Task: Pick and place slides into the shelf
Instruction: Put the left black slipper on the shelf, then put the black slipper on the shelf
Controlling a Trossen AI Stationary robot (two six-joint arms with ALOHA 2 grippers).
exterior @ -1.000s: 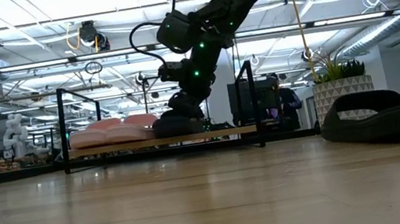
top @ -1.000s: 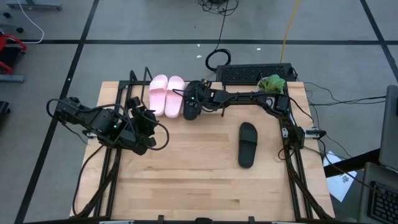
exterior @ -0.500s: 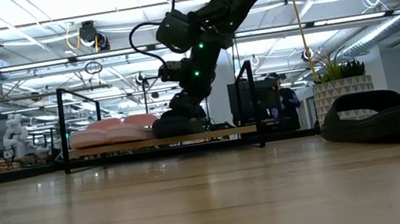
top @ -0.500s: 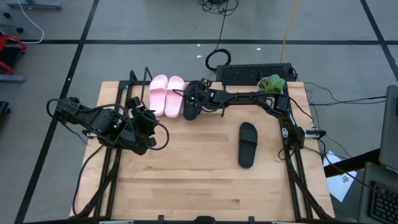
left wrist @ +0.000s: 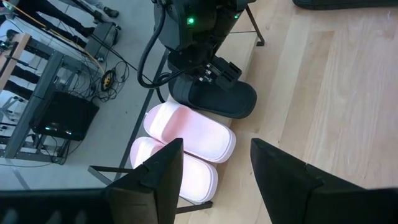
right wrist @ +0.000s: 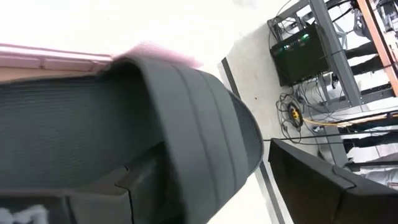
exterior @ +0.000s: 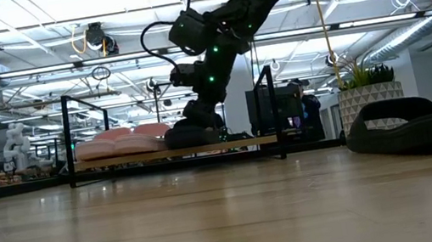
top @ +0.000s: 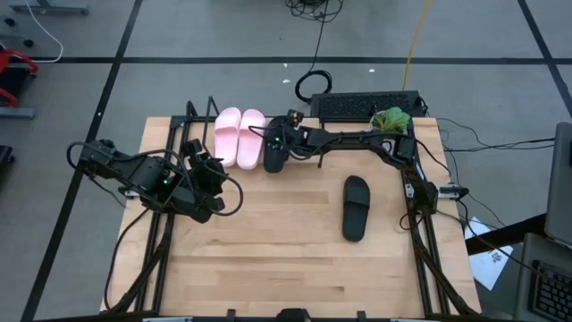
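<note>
The light pink pair (top: 239, 136) rests sole-down on the shelf (exterior: 178, 152) at the table's far edge. One black slide (top: 273, 157) rests on the shelf right beside the pink pair and also shows in the left wrist view (left wrist: 214, 98). My right gripper (top: 281, 139) is open over its strap (right wrist: 199, 118): one finger (right wrist: 140, 183) stands under the strap, and the other (right wrist: 329, 186) stands outside, clear of it. The second black slide (top: 356, 207) lies on the tabletop toward the right. My left gripper (top: 207, 172) is open and empty (left wrist: 214, 149) near the shelf's left end. My right gripper comes at the black slide from above, slanting from the table's right. One finger lies under the strap; whether it touches the slide I cannot tell. The other finger stands apart from the strap, with floor showing between. The slide lies flat on the shelf board.
A black keyboard (top: 366, 105) and a green plant (top: 391, 119) stand at the far right edge. The shelf's black wire end frames (exterior: 68, 139) rise at both ends. Bare wood (top: 286, 259) fills the table's near half.
My right gripper has drawn back a little from the black slide, toward the table's far right. The slide has stayed on the shelf beside the pink pair.
</note>
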